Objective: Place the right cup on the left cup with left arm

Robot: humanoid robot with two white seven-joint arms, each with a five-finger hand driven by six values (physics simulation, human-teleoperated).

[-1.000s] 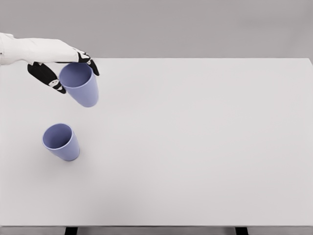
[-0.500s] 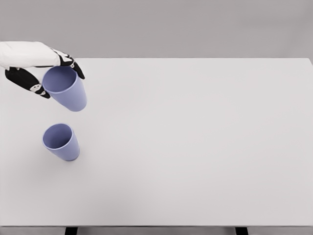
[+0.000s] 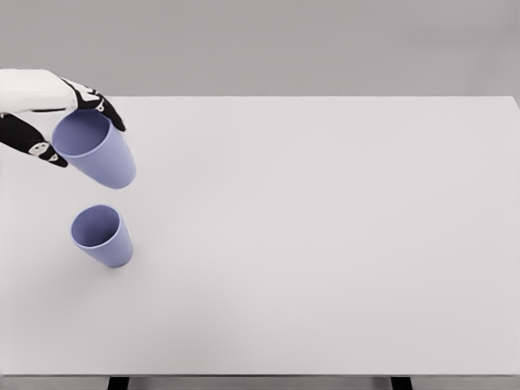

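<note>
Carry step: left hand [image 3: 57,122] pinching lilac plastic cup [image 3: 95,152] by rim, airborne. Next, line up over standing lilac cup [image 3: 101,236], lower straight.

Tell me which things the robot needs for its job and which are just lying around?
Needed:
left hand, gripping the held cup
held cup, up in the air
standing cup, on the table

Just there:
table, only holds things up
nothing else is lying about
</note>
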